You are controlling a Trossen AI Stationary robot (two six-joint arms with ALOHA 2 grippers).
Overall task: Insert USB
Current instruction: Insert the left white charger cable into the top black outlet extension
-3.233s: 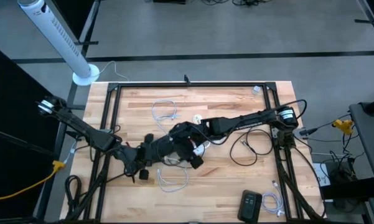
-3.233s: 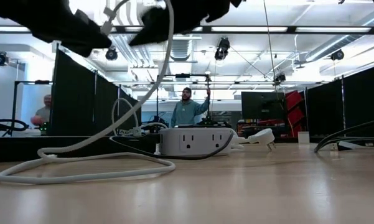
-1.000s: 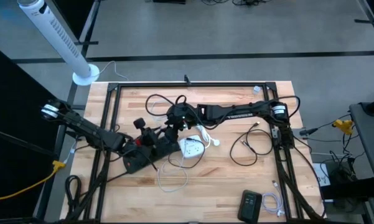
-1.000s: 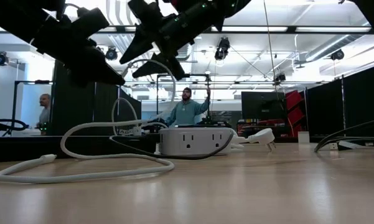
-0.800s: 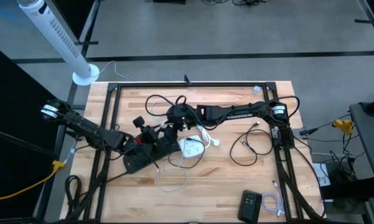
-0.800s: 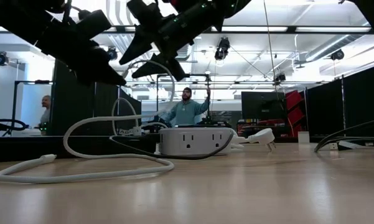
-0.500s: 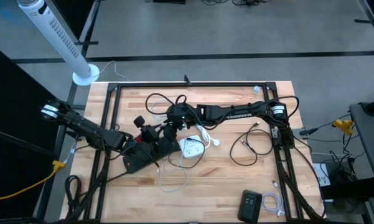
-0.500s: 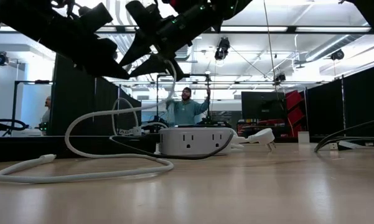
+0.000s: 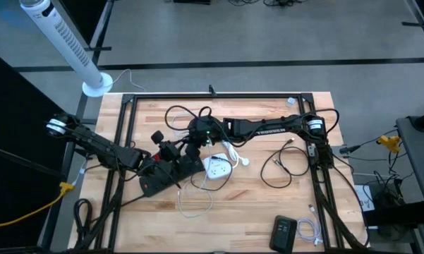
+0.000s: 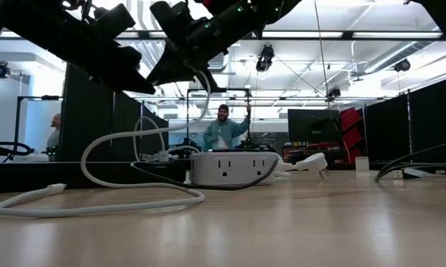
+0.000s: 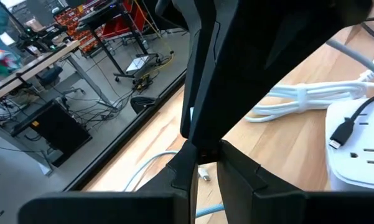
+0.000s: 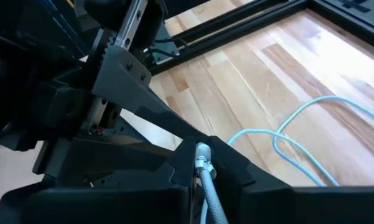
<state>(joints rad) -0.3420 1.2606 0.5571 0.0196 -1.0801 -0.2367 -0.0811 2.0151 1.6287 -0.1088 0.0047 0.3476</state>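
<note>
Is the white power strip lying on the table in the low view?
Yes, the white power strip rests flat on the wooden table, with its outlets facing the camera and both arms above it.

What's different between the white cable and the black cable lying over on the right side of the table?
The white cable has one end lifted off the wood, pinched in the right tool; the black cable lies wholly on the table, untouched. The white one is pale with a metal tip showing; the black one is dark and thinner-looking. Both trail in loose loops over the wooden table.
</note>
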